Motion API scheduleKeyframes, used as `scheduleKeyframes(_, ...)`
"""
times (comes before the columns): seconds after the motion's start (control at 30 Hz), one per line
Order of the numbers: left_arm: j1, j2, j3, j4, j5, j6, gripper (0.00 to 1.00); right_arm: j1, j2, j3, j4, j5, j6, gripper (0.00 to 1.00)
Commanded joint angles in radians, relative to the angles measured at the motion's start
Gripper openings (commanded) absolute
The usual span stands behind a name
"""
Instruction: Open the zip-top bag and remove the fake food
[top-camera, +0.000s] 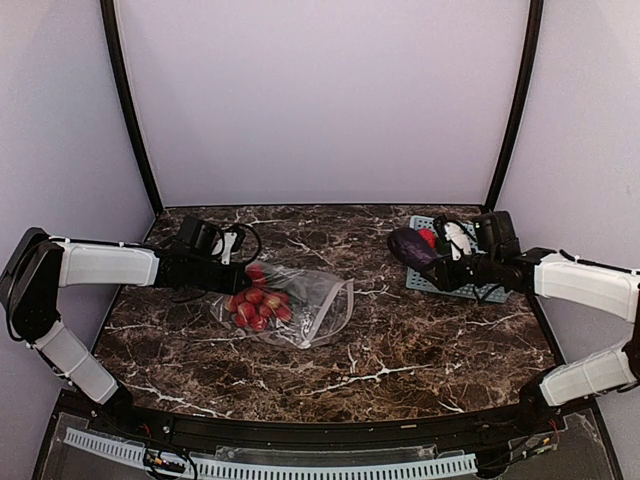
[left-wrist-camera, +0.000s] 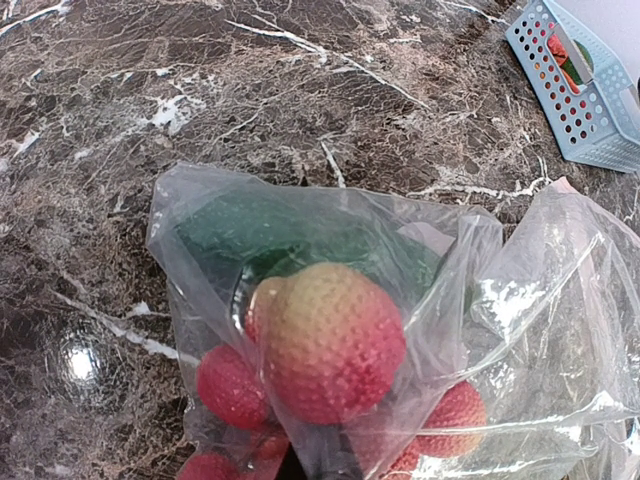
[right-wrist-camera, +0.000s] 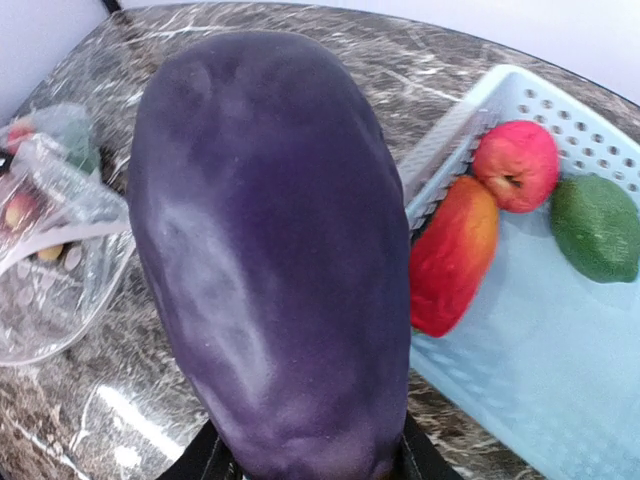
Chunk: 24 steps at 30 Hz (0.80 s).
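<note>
The right tool (top-camera: 445, 262) is clamped on the eggplant (right-wrist-camera: 270, 250), holding it at the left rim of the basket (right-wrist-camera: 520, 340), in the far right corner of the surface (top-camera: 420, 350). To do this well, carry it right until it sits fully inside the rim. Then lower it onto bare floor beside the apple (right-wrist-camera: 515, 165) and let go. The bag (top-camera: 320, 300) lies left of centre, red fruit (left-wrist-camera: 330, 340) inside. The left tool (top-camera: 228, 272) is at its left end; I cannot tell its grip.
</note>
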Motion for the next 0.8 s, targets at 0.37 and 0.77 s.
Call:
scheduleKeyframes(0.37,0.006,0.005,0.005,-0.003,0.002,-0.001,0.01,-0.382,0.028,0.033,-0.012,0.142,0.12,0.24)
scheduleKeyframes(0.77,0.006,0.01,0.006,-0.001,0.009,-0.002,0.01,-0.405,0.014,-0.059,0.021,0.354,0.137,0.28)
